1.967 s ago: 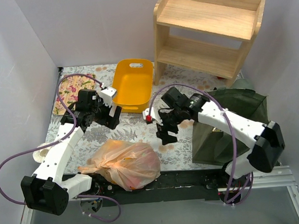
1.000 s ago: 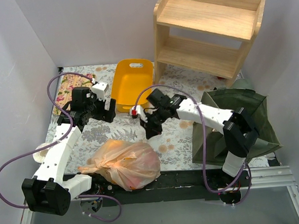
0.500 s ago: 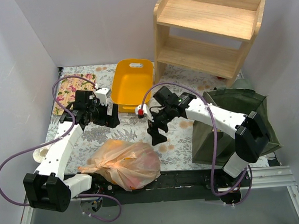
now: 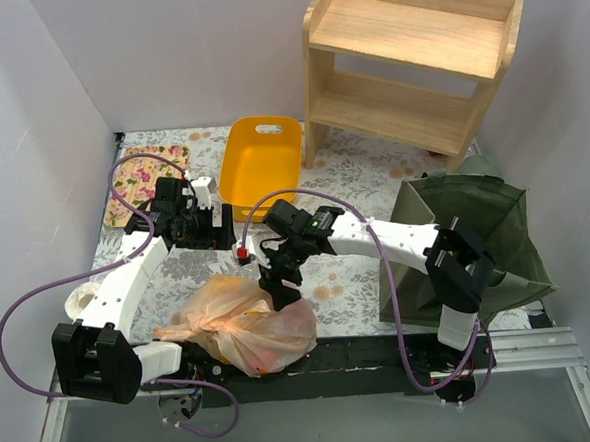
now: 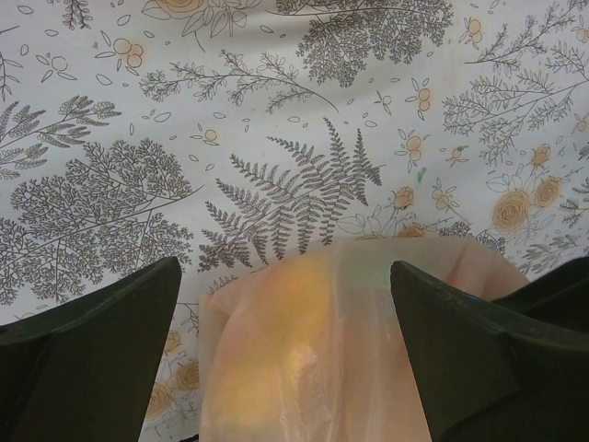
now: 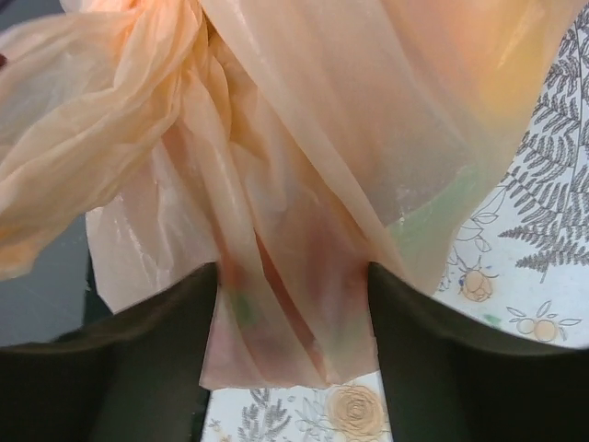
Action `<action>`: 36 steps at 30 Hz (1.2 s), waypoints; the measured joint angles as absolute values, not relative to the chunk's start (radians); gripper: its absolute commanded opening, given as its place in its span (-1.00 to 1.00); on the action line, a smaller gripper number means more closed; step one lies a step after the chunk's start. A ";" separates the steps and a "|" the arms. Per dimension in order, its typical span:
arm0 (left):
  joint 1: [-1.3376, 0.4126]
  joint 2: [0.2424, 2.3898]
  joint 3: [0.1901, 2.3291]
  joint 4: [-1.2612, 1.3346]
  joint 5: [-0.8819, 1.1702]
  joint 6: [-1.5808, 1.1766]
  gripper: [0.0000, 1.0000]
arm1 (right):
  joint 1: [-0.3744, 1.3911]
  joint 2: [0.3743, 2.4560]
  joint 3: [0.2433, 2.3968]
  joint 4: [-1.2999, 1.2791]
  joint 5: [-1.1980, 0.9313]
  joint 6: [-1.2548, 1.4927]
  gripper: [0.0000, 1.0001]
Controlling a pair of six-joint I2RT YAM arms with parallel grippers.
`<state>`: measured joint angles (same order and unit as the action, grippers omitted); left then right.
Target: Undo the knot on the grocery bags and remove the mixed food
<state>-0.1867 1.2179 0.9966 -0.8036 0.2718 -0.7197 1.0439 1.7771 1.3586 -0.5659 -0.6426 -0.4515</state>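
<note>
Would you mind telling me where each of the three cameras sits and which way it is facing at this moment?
Top external: fixed above and behind the bases, looking down on the table; both arms show whole.
Left wrist: behind the left gripper, facing down at fern-print cloth and the edge of the tan bag; its open fingers frame the bottom.
Right wrist: behind the right gripper, close on the bag's folds; open fingers either side.
Shared: all three show the bag.

Plain white walls (image 4: 38,106) close in the table on three sides. A cloth printed with grey ferns and small orange flowers (image 4: 348,294) covers the tabletop. A pale two-tier wooden shelf (image 4: 409,34) stands at the back right, under soft, even light.
</note>
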 measured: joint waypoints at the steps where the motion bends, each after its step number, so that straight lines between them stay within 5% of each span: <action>1: -0.187 1.218 0.997 -0.802 0.268 -0.719 0.96 | 1.047 1.782 1.359 -0.564 -0.635 -0.448 -0.25; 4: -0.187 1.218 0.998 -0.797 0.254 -0.719 0.96 | 1.048 1.786 1.359 -0.563 -0.618 -0.454 -0.92; 5: -0.187 1.218 0.998 -0.795 0.249 -0.718 0.96 | 1.048 1.785 1.359 -0.567 -0.620 -0.465 -0.97; 18: -0.185 1.218 1.005 -0.747 0.265 -0.669 0.96 | 0.875 1.742 1.362 -0.651 -0.518 -0.649 -0.97; 20: -0.184 1.218 1.016 -0.747 0.309 -0.655 0.96 | 0.832 1.742 1.361 -0.657 -0.511 -0.663 -0.79; 21: -0.184 1.217 1.021 -0.747 0.336 -0.648 0.96 | 0.814 1.742 1.362 -0.657 -0.501 -0.667 -0.39; 22: -0.184 1.217 1.027 -0.748 0.361 -0.641 0.96 | 0.801 1.742 1.362 -0.658 -0.490 -0.670 -0.25; 27: -0.184 1.216 1.037 -0.772 0.469 -0.595 0.96 | 0.798 1.737 1.413 -0.682 -0.434 -0.660 0.22; 36: -0.184 1.175 1.036 -0.846 0.605 -0.516 0.84 | 0.806 1.454 1.466 -0.663 -0.400 -0.543 0.20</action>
<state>-0.1844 1.1751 1.0363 -0.8455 0.6052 -0.5156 0.8062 1.4536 1.4662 -0.6632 -0.4004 -0.5426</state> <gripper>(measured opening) 0.930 0.615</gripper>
